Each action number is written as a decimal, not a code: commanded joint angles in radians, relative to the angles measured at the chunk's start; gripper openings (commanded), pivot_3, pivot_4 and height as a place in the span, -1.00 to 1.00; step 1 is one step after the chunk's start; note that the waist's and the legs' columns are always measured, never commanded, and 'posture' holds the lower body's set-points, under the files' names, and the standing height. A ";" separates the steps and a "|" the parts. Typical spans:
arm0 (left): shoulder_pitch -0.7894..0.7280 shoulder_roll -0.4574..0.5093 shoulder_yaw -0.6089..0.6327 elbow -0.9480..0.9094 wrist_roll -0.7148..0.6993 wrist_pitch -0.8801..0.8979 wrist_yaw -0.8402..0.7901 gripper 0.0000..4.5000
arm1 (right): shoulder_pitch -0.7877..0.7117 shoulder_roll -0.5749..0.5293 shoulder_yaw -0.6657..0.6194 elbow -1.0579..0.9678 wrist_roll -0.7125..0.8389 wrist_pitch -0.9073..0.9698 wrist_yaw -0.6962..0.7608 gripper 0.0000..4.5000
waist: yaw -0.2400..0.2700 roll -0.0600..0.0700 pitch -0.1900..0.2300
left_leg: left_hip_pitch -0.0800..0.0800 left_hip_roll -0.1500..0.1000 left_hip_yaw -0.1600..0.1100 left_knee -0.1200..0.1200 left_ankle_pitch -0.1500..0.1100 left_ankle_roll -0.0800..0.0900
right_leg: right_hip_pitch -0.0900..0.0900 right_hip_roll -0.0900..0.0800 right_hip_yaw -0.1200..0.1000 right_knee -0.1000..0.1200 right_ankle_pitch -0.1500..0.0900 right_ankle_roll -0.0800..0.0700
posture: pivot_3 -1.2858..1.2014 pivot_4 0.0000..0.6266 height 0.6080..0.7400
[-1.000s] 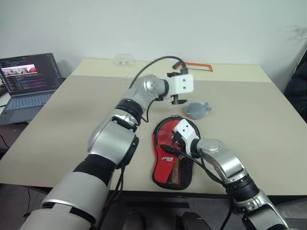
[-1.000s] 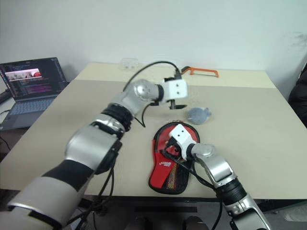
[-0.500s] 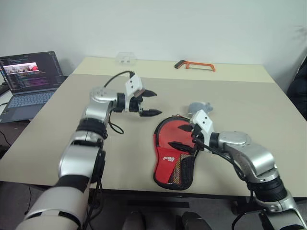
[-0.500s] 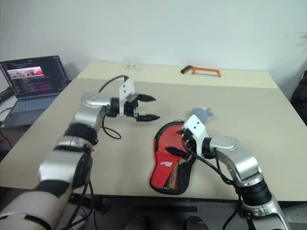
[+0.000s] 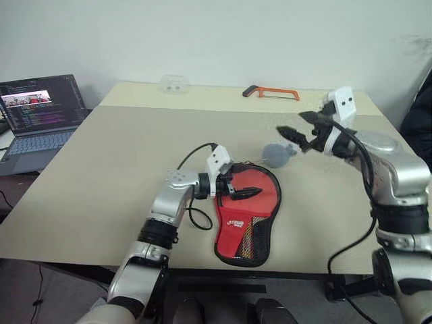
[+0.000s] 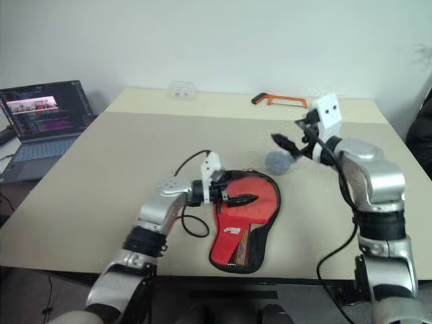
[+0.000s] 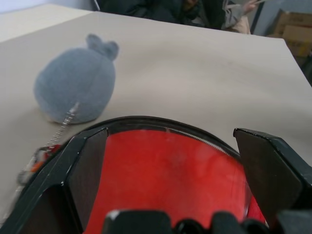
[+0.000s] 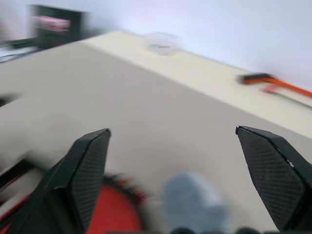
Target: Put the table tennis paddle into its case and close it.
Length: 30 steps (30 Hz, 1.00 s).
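I am bringing my spread, empty left tool (image 5: 235, 187) over the case (image 5: 246, 217) lying at the table's (image 5: 121, 162) near edge, right tool (image 5: 299, 131) hanging spread above, judging the zip comes next.

Overall light: bright, even and soft in the head views; the table (image 5: 101, 169) is uniformly lit with no glare.
Shadows: faint and diffuse; a soft dark patch lies under the left gripper (image 5: 244, 192) on the case (image 5: 246, 233).
Bright spots: the laptop (image 5: 37, 111) screen glows, far to the outer side of the left gripper.
Left wrist view: fairly sharp; the grey plush toy just beyond the fingers (image 7: 273, 170) is clear, background softer.
Right wrist view: heavy motion blur; the plush toy below the right gripper (image 8: 180, 180) is smeared, and the hacksaw (image 8: 278, 84) beyond it is streaked.
Edges: no marked distortion.
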 commanded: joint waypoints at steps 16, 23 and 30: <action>0.143 -0.071 -0.083 -0.109 0.012 0.216 0.236 0.99 | -0.232 0.165 -0.028 0.741 -0.086 -0.186 -0.067 1.00 | 0.001 0.001 0.000 | 0.002 0.000 0.001 0.000 0.000 0.000 | 0.002 -0.001 0.001 -0.001 0.000 0.000 | 0.03 -0.52 1.00; 0.150 -0.072 -0.094 -0.132 0.007 0.229 0.253 0.99 | -0.228 0.180 -0.002 0.780 -0.112 -0.174 -0.066 1.00 | 0.001 0.002 0.000 | 0.002 0.000 0.001 0.000 0.000 0.000 | 0.002 -0.001 0.001 -0.001 0.000 0.000 | 0.03 -0.52 1.00; 0.118 -0.075 -0.077 -0.107 0.005 0.219 0.280 1.00 | -0.215 0.204 -0.012 0.797 -0.112 -0.159 -0.094 0.62 | 0.002 0.002 0.000 | 0.002 -0.001 0.001 0.000 0.000 0.000 | 0.002 -0.001 0.001 -0.001 0.000 0.000 | 0.03 -0.52 1.00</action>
